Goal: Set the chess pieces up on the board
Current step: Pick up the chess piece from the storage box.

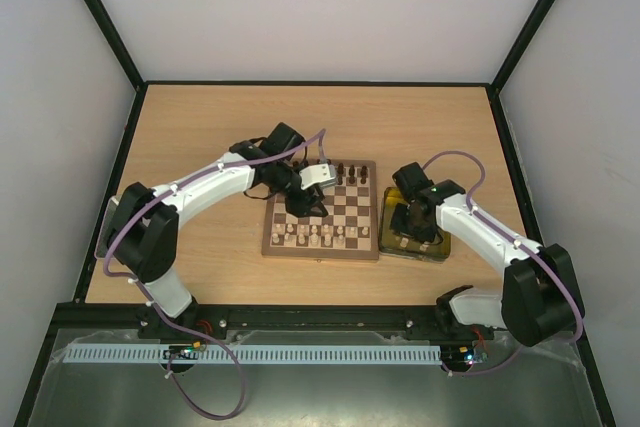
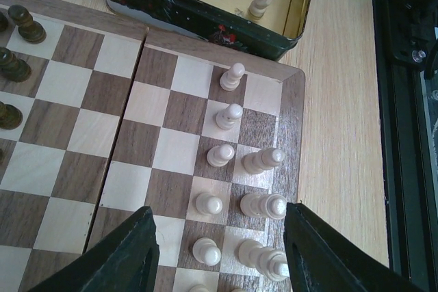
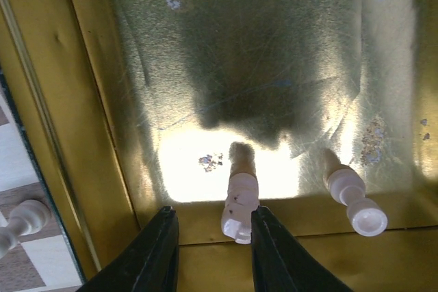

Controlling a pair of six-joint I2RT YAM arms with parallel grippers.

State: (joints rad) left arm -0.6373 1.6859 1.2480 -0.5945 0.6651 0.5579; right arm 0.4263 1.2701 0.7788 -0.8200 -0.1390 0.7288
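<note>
Nothing can be read in any view: no lettering, number, brand or sign shows legibly. The nearest thing to print is on the dark outer wall of the gold tray (image 2: 198, 22), at twelve o'clock in the left wrist view, just beyond the board (image 2: 171, 148). It carries small red and pale flecks, too blurred to tell whether they are letters or only pattern.
</note>
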